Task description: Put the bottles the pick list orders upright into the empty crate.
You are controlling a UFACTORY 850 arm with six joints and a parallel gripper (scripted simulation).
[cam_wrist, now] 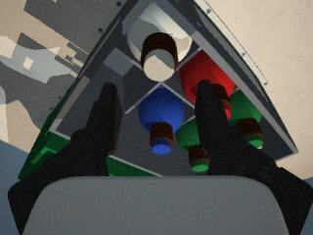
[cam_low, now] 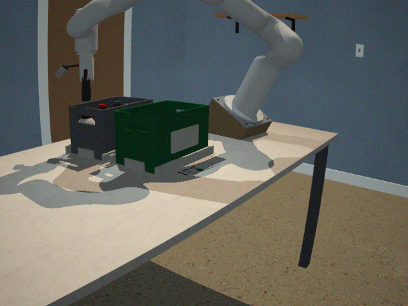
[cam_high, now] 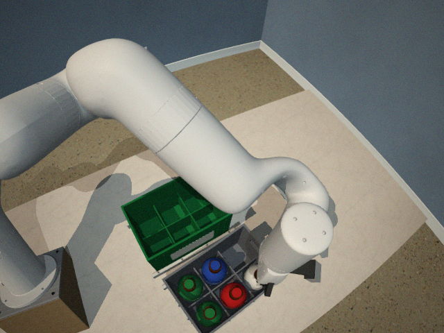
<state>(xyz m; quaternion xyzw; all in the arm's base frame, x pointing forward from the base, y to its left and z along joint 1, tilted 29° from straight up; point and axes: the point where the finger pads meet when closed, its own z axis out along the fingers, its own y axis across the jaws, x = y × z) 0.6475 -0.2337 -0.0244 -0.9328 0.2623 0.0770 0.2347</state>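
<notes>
The grey crate [cam_high: 233, 256] [cam_low: 95, 131] [cam_wrist: 117, 66] holds a white-label bottle [cam_high: 250, 277] [cam_low: 86, 120] [cam_wrist: 158, 59], a blue one [cam_high: 214, 269] [cam_wrist: 159, 114], a red one [cam_high: 234, 294] [cam_wrist: 205, 74] and two green ones [cam_high: 189, 286] [cam_high: 208, 313], all upright. The green crate [cam_high: 193, 247] [cam_low: 145, 138] beside it is empty. My gripper [cam_low: 85, 94] [cam_wrist: 157, 96] is open and empty. It points down just above the grey crate's rim, over the white bottle's corner. The pick list [cam_low: 192, 170] lies by the green crate's side away from the grey crate, too small to read.
The arm's base block [cam_low: 237, 125] stands on the table behind the green crate. Both crates sit on low grey bases. The table edge [cam_low: 230, 204] runs along the front right. The arm hides part of the green crate in the top view.
</notes>
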